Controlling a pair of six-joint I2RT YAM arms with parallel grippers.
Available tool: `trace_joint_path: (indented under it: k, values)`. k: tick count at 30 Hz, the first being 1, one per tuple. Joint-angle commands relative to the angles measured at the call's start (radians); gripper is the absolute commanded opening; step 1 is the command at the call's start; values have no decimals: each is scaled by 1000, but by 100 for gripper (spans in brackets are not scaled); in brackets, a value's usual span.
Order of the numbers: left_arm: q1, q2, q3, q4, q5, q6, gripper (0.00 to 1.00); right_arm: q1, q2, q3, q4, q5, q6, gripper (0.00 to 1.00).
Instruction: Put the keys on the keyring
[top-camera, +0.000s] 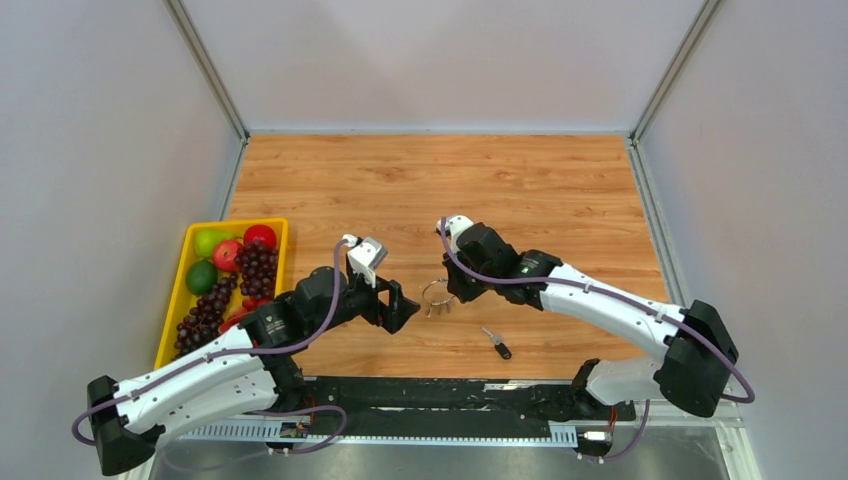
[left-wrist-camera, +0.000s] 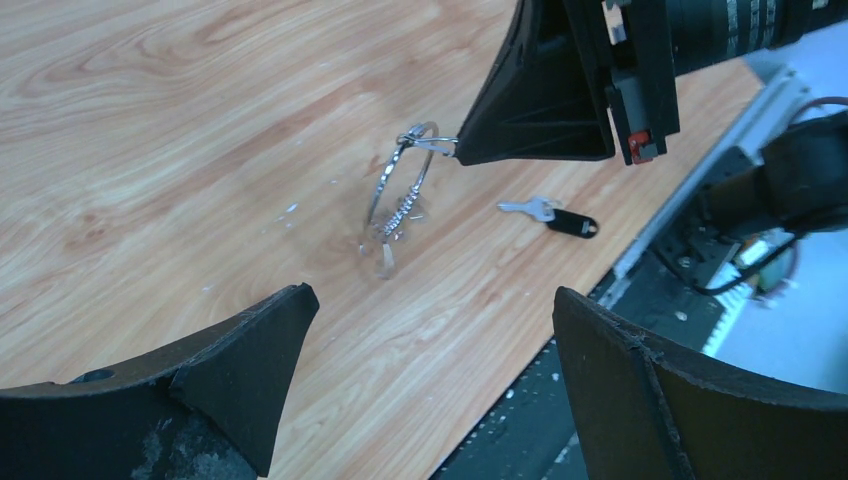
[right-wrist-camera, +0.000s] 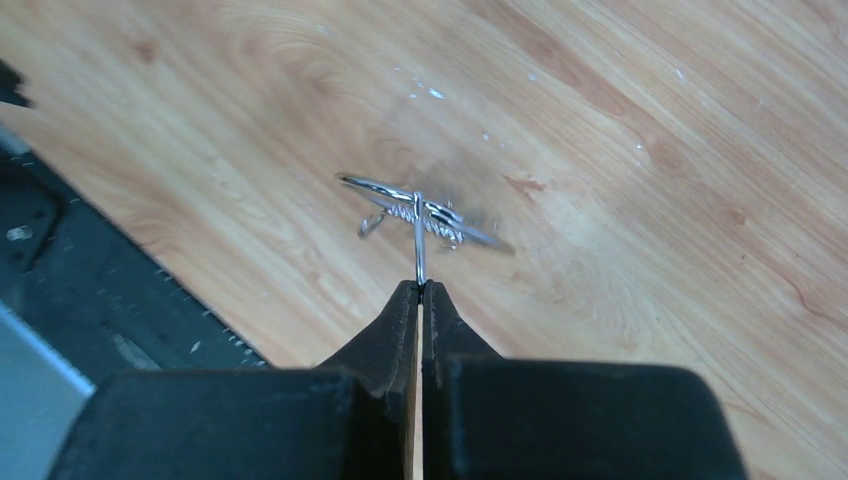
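My right gripper (right-wrist-camera: 421, 285) is shut on the keyring (right-wrist-camera: 418, 215), a thin silver wire ring that it holds upright just above the wooden table; the right gripper also shows in the top view (top-camera: 455, 291) and the left wrist view (left-wrist-camera: 458, 146). The keyring (left-wrist-camera: 400, 190) carries small silver keys that hang at its lower side; it also shows in the top view (top-camera: 436, 297). A key with a black plastic head and short silver blade (left-wrist-camera: 552, 215) lies flat on the table near the front edge (top-camera: 496, 343). My left gripper (left-wrist-camera: 430, 330) is open and empty, just left of the ring (top-camera: 408, 308).
A yellow tray (top-camera: 181, 281) with grapes, apples and limes stands at the left edge of the table. A black and silver rail (top-camera: 420, 395) runs along the near edge by the arm bases. Grey walls enclose the table.
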Motion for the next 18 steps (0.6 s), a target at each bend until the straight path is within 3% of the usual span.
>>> trace_joint_path:
  k: [1,10,18]
  values:
    - [-3,-50,65,5,124,-26,100,8,-73,143,-227,-83,-16,0]
    - [-3,-120,63,46,279,-16,100,9,-129,305,-393,-149,-6,0]
    - [-3,-158,17,178,321,0,100,14,-128,407,-482,-262,20,0]
